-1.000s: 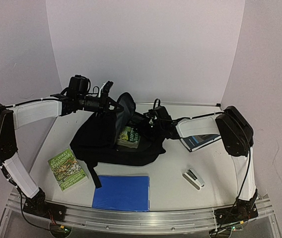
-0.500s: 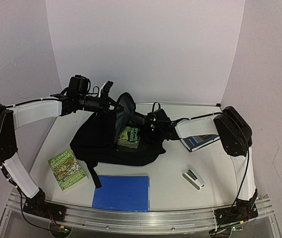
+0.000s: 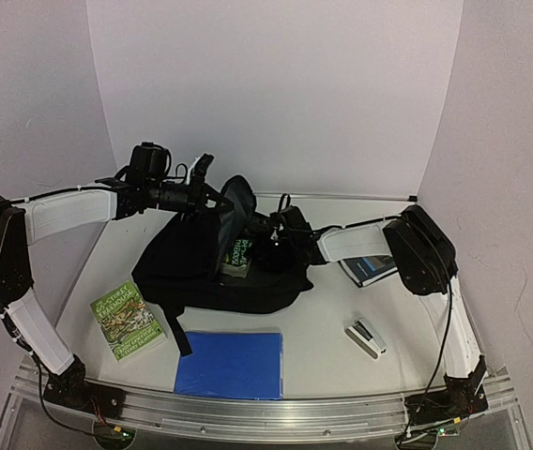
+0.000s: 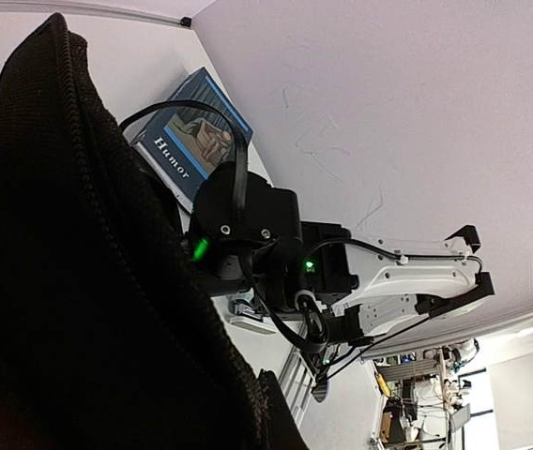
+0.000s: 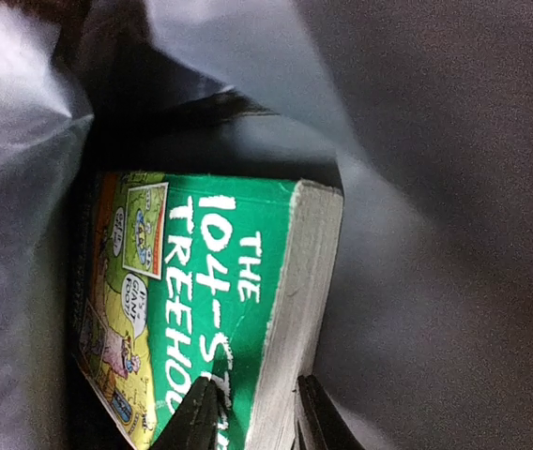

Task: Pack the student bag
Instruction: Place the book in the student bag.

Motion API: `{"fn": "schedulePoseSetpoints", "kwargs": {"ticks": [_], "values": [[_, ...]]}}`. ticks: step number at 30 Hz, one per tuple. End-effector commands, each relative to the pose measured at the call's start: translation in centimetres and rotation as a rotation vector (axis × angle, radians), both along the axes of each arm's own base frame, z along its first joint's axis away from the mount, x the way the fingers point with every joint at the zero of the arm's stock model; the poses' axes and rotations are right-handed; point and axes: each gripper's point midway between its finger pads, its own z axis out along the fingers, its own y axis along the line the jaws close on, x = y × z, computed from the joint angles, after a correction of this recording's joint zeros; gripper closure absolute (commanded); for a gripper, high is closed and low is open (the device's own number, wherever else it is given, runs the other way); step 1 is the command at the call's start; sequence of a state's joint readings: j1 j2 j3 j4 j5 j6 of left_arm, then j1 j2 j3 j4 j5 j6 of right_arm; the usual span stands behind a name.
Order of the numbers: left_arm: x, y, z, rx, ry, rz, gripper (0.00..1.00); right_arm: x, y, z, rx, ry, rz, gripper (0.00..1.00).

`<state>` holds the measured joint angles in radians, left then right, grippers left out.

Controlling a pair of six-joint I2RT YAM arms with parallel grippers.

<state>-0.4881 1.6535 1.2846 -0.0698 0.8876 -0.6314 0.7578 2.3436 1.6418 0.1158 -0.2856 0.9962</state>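
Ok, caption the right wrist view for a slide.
Right claw straddling page edge of the green paperback book inside the grey-lined black fabric student bag.

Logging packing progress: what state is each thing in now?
backpack: open, flap lifted.
left gripper: shut on the backpack's flap.
treehouse book: inside the backpack.
right gripper: in the backpack, jaws astride that book's edge; grip unclear.
second green book: flat on the table, unpacked.
blue folder: flat on the table.
stapler: lying on the table.
blue book: flat on the table.
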Motion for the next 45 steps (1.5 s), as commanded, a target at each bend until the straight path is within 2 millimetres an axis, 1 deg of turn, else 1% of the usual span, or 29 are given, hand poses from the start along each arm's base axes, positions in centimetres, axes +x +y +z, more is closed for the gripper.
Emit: {"fn": "schedulePoseSetpoints", "kwargs": {"ticks": [1,4,7,8,11,12,13,14,15,16,17,18,20,22,25,27,28,29,30,32,35,39,42,44,45], "values": [[-0.5,-0.1,2.7,-0.054,-0.07,-0.011,1.0,0.2,3.0,1.7,0.104,-0.039,0.083,0.72],[-0.4,-0.1,2.4,-0.051,-0.061,-0.009,1.0,0.3,3.5,2.4,0.117,-0.067,0.096,0.72],[-0.4,-0.1,2.1,-0.046,-0.054,-0.006,1.0,0.6,3.3,3.5,0.113,-0.102,0.092,0.71],[-0.3,0.0,2.0,-0.038,-0.057,0.002,1.0,0.7,2.9,4.0,0.103,-0.122,0.08,0.72],[0.5,1.1,1.2,0.011,-0.044,0.068,1.0,1.1,1.3,7.1,0.055,-0.22,0.026,0.72],[0.8,1.8,0.8,0.028,-0.034,0.099,1.0,1.0,0.6,8.1,0.039,-0.247,0.011,0.71],[1.2,2.6,0.3,0.045,-0.02,0.132,1.0,0.8,-0.3,8.7,0.016,-0.263,-0.003,0.69],[1.7,3.7,-0.4,0.066,0.0,0.173,1.0,0.7,-1.2,9.9,-0.003,-0.288,-0.021,0.66],[2.1,4.9,-1.2,0.09,0.022,0.216,1.0,0.4,-2.1,11.1,-0.02,-0.31,-0.036,0.63],[2.4,6.0,-2.1,0.112,0.045,0.256,1.0,0.0,-3.1,11.4,-0.045,-0.317,-0.049,0.61],[2.7,7.2,-3.0,0.13,0.068,0.295,1.0,-0.5,-3.9,12.4,-0.058,-0.332,-0.058,0.58],[2.9,8.3,-3.7,0.15,0.082,0.335,1.0,-0.9,-4.8,14.0,-0.056,-0.355,-0.066,0.56],[2.8,10.3,-5.9,0.198,0.123,0.4,1.0,-2.1,-6.0,15.8,-0.058,-0.383,-0.062,0.51],[2.8,11.9,-7.6,0.254,0.146,0.462,1.0,-3.3,-7.1,17.2,-0.059,-0.4,-0.054,0.46],[2.4,13.9,-10.1,0.351,0.175,0.543,1.0,-4.7,-9.3,18.8,-0.086,-0.42,-0.069,0.39],[2.0,15.4,-11.7,0.4,0.204,0.597,1.0,-5.3,-11.1,19.3,-0.127,-0.426,-0.103,0.36],[1.8,16.1,-12.4,0.415,0.226,0.619,1.0,-5.5,-12.0,19.2,-0.16,-0.422,-0.121,0.35],[1.7,16.7,-13.0,0.421,0.245,0.638,1.0,-5.8,-12.9,19.0,-0.188,-0.418,-0.134,0.33],[1.6,17.0,-13.4,0.419,0.26,0.648,0.98,-6.0,-13.7,19.3,-0.204,-0.421,-0.147,0.32],[1.4,17.3,-14.1,0.408,0.282,0.647,0.93,-6.4,-15.1,19.3,-0.236,-0.421,-0.173,0.29],[1.2,17.0,-15.3,0.41,0.319,0.614,0.81,-6.7,-16.9,19.4,-0.255,-0.417,-0.207,0.26],[1.2,17.0,-16.9,0.427,0.367,0.601,0.75,-6.9,-18.5,19.0,-0.265,-0.402,-0.237,0.25],[1.3,16.8,-16.7,0.411,0.366,0.596,0.71,-7.1,-19.2,19.0,-0.264,-0.396,-0.249,0.24],[1.4,16.7,-16.1,0.399,0.35,0.598,0.64,-7.3,-19.7,19.4,-0.26,-0.4,-0.258,0.23],[1.4,16.8,-15.7,0.396,0.341,0.6,0.58,-7.4,-20.0,19.6,-0.264,-0.404,-0.262,0.23]]}}
